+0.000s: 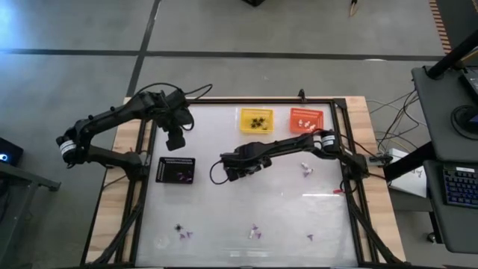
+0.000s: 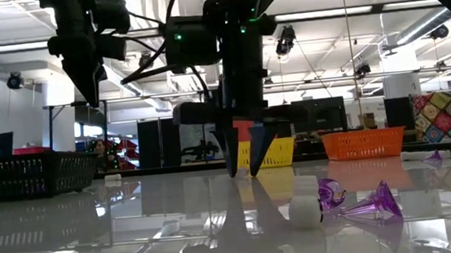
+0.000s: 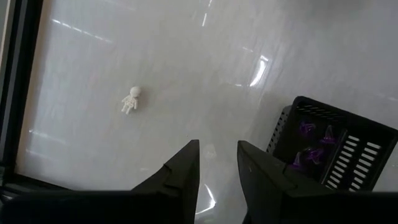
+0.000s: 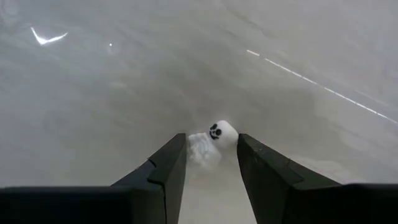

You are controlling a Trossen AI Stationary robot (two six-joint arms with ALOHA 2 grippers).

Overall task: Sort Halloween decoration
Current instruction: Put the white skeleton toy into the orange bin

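Between the right claw [image 4: 211, 163]'s parted fingers lies a white skeleton trinket [image 4: 212, 142]; clench squarely, keeping tips low on the tabletop [image 4: 124, 81].

A black basket [image 1: 175, 170] sits well apart from the adjacent yellow basket [image 1: 257, 121] and orange basket [image 1: 307, 120].

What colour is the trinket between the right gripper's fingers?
White, with a black face on its round head: a tiny skeleton figure. It shows best in the right wrist view.
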